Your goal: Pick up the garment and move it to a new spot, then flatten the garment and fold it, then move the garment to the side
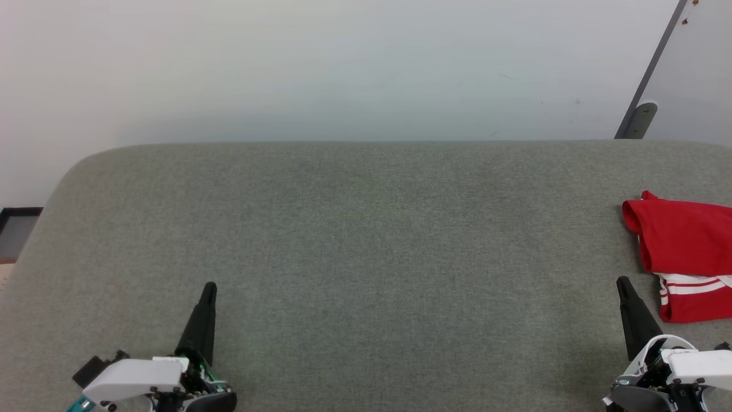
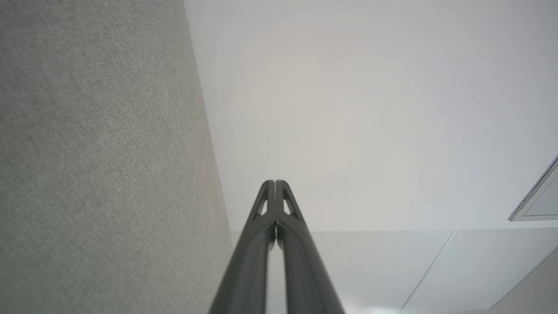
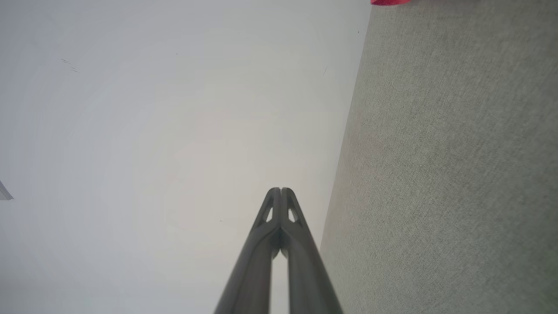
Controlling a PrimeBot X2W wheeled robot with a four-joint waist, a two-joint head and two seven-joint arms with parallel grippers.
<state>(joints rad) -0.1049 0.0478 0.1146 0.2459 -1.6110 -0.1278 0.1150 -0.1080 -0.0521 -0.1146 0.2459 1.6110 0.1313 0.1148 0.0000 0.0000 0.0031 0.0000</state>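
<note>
- Left gripper [image 1: 209, 288] and right gripper [image 1: 623, 281] are closed and empty over the grey table [image 1: 366, 257].
- Red garment [image 1: 683, 240] lies at the table's right edge, cropped; seemingly folded and set aside, so little remains.

1. Before you lies a grey fabric-covered surface [image 1: 366, 257] with a rounded far-left corner.
2. Behind it you see a plain pale wall [image 1: 343, 68], softly and evenly lit.
3. At your upper right, a grey slanted bar [image 1: 652, 74] runs down to the surface's far edge.
4. At your far left, a dark-framed panel [image 1: 17, 229] sits low beyond the surface.
</note>
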